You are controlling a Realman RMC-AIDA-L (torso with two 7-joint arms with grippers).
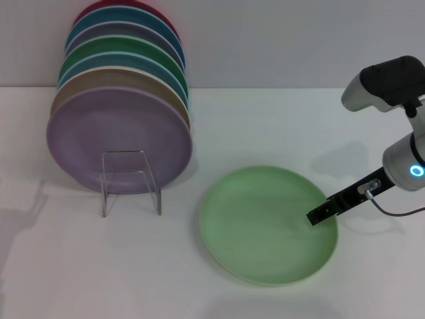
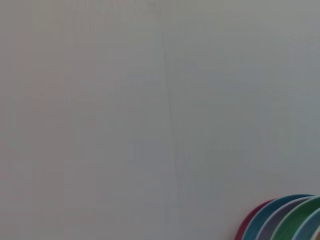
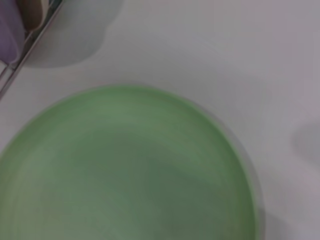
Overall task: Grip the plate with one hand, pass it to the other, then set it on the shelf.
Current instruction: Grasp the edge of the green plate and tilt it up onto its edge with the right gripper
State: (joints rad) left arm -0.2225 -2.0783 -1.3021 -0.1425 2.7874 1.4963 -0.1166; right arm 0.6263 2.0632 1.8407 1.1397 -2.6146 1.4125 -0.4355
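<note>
The pale mint-green plate (image 1: 265, 222) lies flat on the white table, right of the middle in the head view. It fills most of the right wrist view (image 3: 125, 170). My right gripper (image 1: 323, 212), black and slim on the arm with the blue ring light (image 1: 416, 171), reaches in from the right and sits at the plate's right rim. The metal wire shelf (image 1: 131, 179) stands at the left and bears a leaning row of plates. My left gripper is out of view.
Several coloured plates lean on the shelf, with a lavender plate (image 1: 119, 139) in front. Their top edges show in the left wrist view (image 2: 285, 220) against a bare wall. The shelf's edge (image 3: 25, 55) shows in the right wrist view.
</note>
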